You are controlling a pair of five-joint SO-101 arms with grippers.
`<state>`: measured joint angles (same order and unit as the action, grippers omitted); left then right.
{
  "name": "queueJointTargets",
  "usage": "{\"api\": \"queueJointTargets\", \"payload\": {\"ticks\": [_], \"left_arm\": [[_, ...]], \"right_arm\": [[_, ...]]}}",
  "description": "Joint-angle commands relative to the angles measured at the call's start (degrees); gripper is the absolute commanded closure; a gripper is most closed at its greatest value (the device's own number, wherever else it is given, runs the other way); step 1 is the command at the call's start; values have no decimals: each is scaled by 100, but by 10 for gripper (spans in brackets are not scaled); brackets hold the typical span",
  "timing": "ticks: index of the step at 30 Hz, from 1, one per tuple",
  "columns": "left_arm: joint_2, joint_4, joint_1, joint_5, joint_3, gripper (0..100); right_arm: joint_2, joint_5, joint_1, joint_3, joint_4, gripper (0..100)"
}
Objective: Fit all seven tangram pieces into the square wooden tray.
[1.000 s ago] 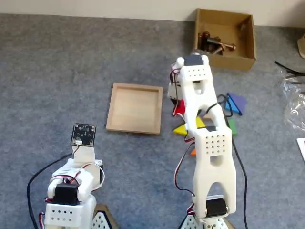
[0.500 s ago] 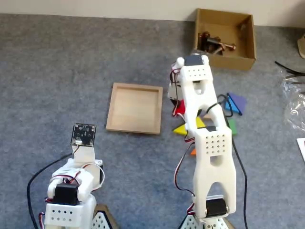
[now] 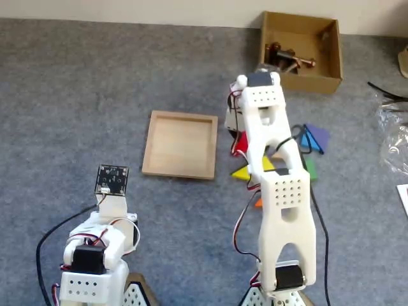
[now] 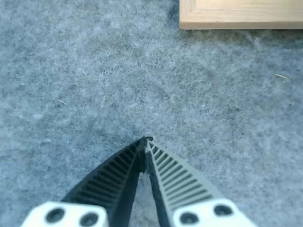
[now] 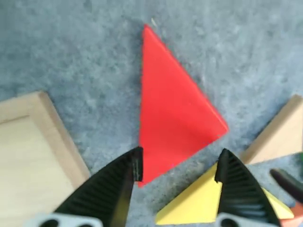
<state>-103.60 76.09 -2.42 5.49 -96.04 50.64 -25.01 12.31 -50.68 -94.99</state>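
Seven pieces to place, and none sits in the square wooden tray (image 3: 180, 145) yet; its floor is bare wood.

Change over the last second: effectively none. Your right arm holds the same stretched pose over the loose pieces, the left arm stays folded near its base, and nothing on the carpet has shifted. Read it as a pause ahead of a grasp, not progress.

Right gripper (image 5: 180, 160): fingers apart, low over the red triangle (image 5: 173, 106) and straddling its near edge. Whether the tips touch the carpet, you can't tell. The piece lies flat, just beside the tray's rim (image 5: 59, 137), with the yellow triangle (image 5: 208, 203) close against one finger.

Left gripper (image 4: 146, 141): fingers together on nothing, over bare carpet, apart from the tray's edge (image 4: 241, 20).

Likely next: close on red. It looks thin and flat, so expect it to skid, and watch that yellow isn't nudged.
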Motion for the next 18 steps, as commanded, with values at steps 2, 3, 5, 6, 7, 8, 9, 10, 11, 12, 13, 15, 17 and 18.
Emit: {"api": "queueJointTargets", "payload": {"ticks": [2,3,5,6,7,8,9,10,11,12,13,15,17,18], "left_arm": [[-40,-18,101,35,-110,995],[-40,-18,101,35,-110,995],[-40,-18,101,35,-110,995],[-40,-18,101,35,-110,995],[-40,-18,101,35,-110,995],[-40,-18,101,35,-110,995],[-40,-18,101,35,-110,995],[-40,-18,101,35,-110,995],[-40,-18,101,35,-110,995],[-40,-18,101,35,-110,995],[-40,-18,101,35,-110,995],[-40,-18,101,35,-110,995],[-40,-18,101,35,-110,995],[-40,-18,101,35,-110,995]], "right_arm": [[-453,79,-119,-725,-286,756],[-444,79,-119,-778,-277,756],[-444,79,-136,-848,-259,755],[-444,79,-136,-840,-259,753],[-435,79,-136,-840,-259,741],[-435,79,-136,-840,-259,721],[-435,79,-145,-840,-259,699],[-435,79,-145,-840,-259,679],[-435,79,-145,-840,-259,663],[-435,79,-145,-840,-259,652],[-435,79,-145,-840,-259,649],[-435,79,-145,-840,-189,649],[-418,70,-145,-831,-101,649],[-365,62,-145,-822,-84,649]]}}
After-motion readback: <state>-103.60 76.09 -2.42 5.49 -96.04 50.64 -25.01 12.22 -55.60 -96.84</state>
